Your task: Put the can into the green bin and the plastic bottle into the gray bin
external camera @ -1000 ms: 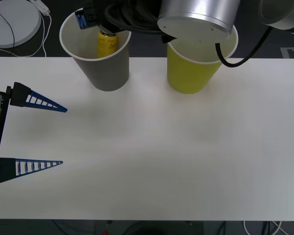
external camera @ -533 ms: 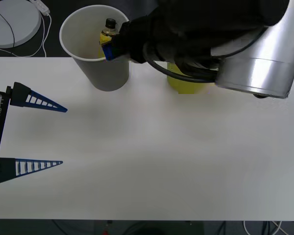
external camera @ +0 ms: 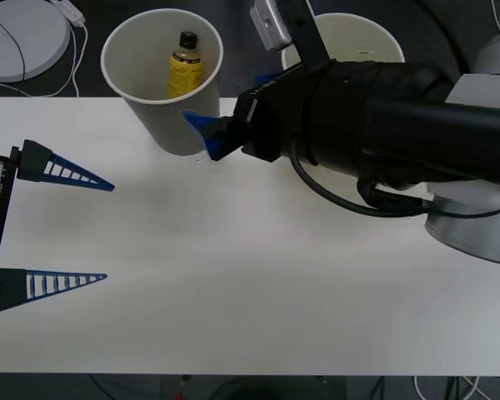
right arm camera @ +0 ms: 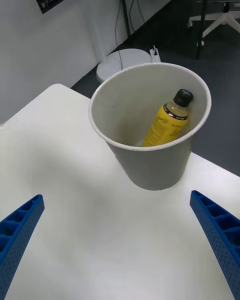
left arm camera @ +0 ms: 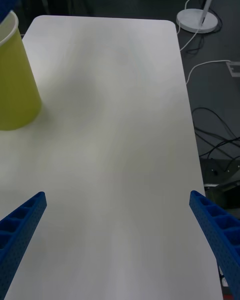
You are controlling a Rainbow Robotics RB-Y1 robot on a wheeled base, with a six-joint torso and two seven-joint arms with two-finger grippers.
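The plastic bottle (external camera: pixel 184 65), yellow with a black cap, leans inside the gray bin (external camera: pixel 177 125) at the table's far edge; the right wrist view shows the bottle (right arm camera: pixel 167 122) resting against the gray bin's (right arm camera: pixel 150 167) inner wall. My right gripper (external camera: pixel 207 136) is open just in front of that bin, holding nothing, its fingers (right arm camera: pixel 215 230) spread wide. The green bin (external camera: pixel 350 29) stands to the right of the gray one, mostly behind my right arm, and also shows as the green bin (left arm camera: pixel 15 80) in the left wrist view. My left gripper (external camera: pixel 108 231) is parked open at the table's left. The can is out of view.
A white round base (external camera: pixel 17 37) with a cable lies on the dark floor beyond the table's far left corner. My right arm (external camera: pixel 383 125) spans the far right part of the white table (external camera: pixel 258 292). Cables run on the floor (left arm camera: pixel 215 130) beside the table.
My right gripper let go of the bottle, which now leans inside the gray bin. The arm drew back from above the bin to just in front of it. The left arm stayed still.
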